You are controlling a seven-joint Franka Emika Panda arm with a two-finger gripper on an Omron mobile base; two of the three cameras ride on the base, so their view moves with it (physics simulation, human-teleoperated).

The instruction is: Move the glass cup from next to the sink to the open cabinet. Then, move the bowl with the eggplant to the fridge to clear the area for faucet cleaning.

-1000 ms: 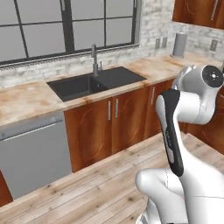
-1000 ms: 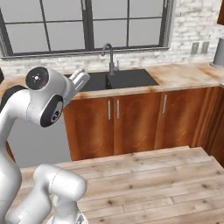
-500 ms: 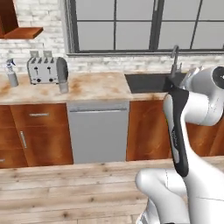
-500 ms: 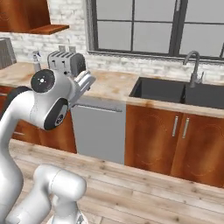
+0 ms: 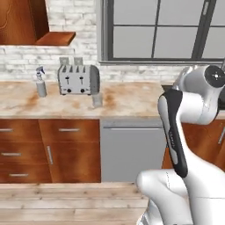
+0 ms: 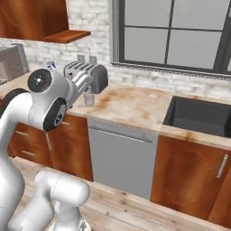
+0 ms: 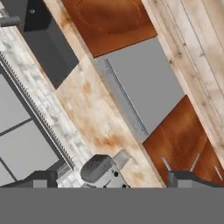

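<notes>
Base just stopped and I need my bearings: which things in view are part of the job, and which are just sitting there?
Job things:
glass cup, on the counter right of the toaster
sink, at the right
open cabinet, upper left
gripper, open, holding nothing

Just lying about:
toaster
spray bottle
dishwasher

A kitchen with a white brick wall (image 5: 26, 57) and a large dark-framed window (image 5: 162, 28). A mottled tan stone counter (image 5: 127, 101) runs along the wall above reddish-brown wooden cabinets (image 5: 48, 149) and a grey dishwasher front (image 5: 129, 151). A silver toaster (image 5: 78, 79) stands near the counter's back edge. The floor (image 5: 66, 204) is pale wooden planks.
</notes>
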